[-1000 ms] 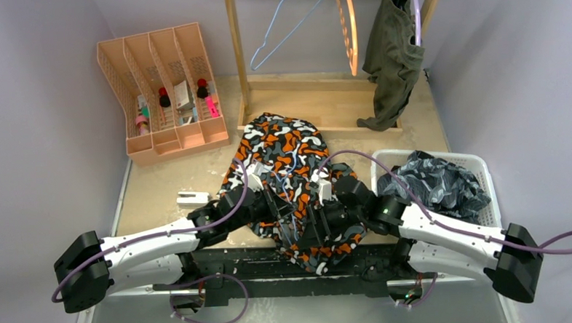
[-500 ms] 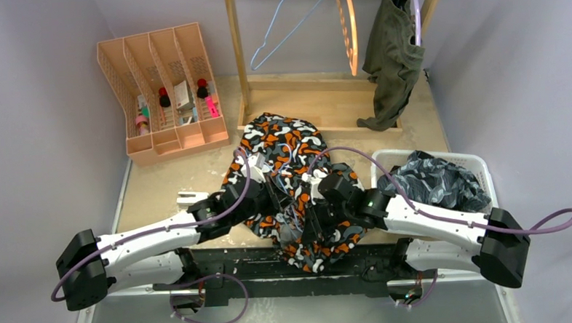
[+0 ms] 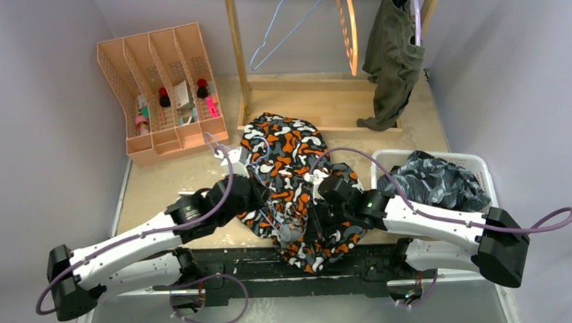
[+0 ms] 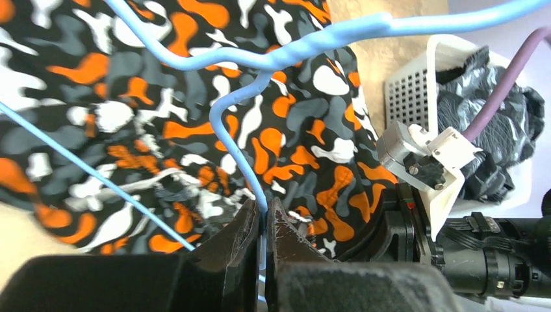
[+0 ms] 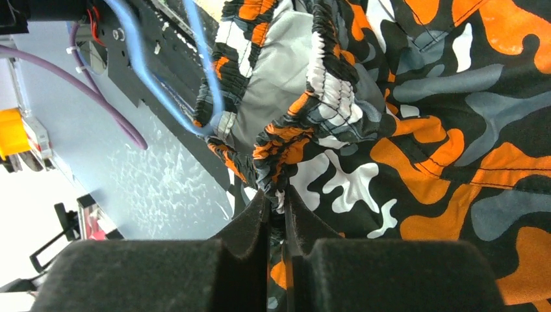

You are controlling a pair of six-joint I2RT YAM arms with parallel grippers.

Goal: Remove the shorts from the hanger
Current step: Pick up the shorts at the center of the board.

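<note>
The orange-white-black camouflage shorts (image 3: 286,158) lie bunched on the table between my two arms, with a light blue wire hanger (image 4: 312,42) threaded through them. My left gripper (image 4: 263,218) is shut on the hanger's wire just below its twisted neck. My right gripper (image 5: 277,198) is shut on the gathered elastic waistband of the camouflage shorts (image 5: 442,117), beside a bend of the blue hanger (image 5: 140,58). In the top view both grippers are over the fabric. Olive green shorts (image 3: 393,55) hang on the rack at the back right.
A white basket (image 3: 487,167) at the right holds dark blue-grey patterned shorts (image 3: 437,184). The wooden rack (image 3: 238,54) at the back carries a bare blue hanger (image 3: 284,27) and an orange one (image 3: 350,27). An orange organizer (image 3: 163,87) stands back left.
My right gripper has closed on the waistband. My left arm has swung left and away from me with the hanger.
</note>
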